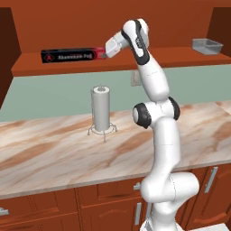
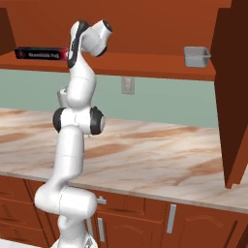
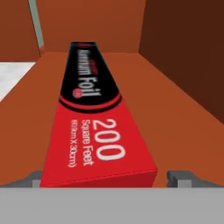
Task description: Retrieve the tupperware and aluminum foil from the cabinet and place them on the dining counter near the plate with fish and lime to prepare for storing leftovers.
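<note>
Aluminum foil (image 1: 72, 56) lies flat on the cabinet (image 1: 54, 18) shelf, long axis running along the shelf edge, left-right in both base views. Red end points toward the arm, black end points away to the left. In the hand view the box runs straight away from the camera, red end nearest, black end far.

Looks: long slim carton, black for most of its length, red end panel, white "Aluminum Foil" lettering, small red round logo, "200 Square Feet" in white on the red part.

Fingers (image 3: 105, 178) are spread wide, one dark tip on each side of the red end, box end between them; contact can't be told. Left base view shows the hand level with the shelf, right at the red end.

Tupperware (image 1: 207, 46) sits on the same shelf, well apart to the right, translucent grey shallow tub, upright.

Left base view shows a white paper-towel roll (image 1: 101, 108) standing upright in a wire holder on the marbled surface (image 1: 54, 149) below the foil. Right base view shows a wall outlet (image 2: 128, 85) and the cabinet's right side panel, with the arm covering the foil's red end.
</note>
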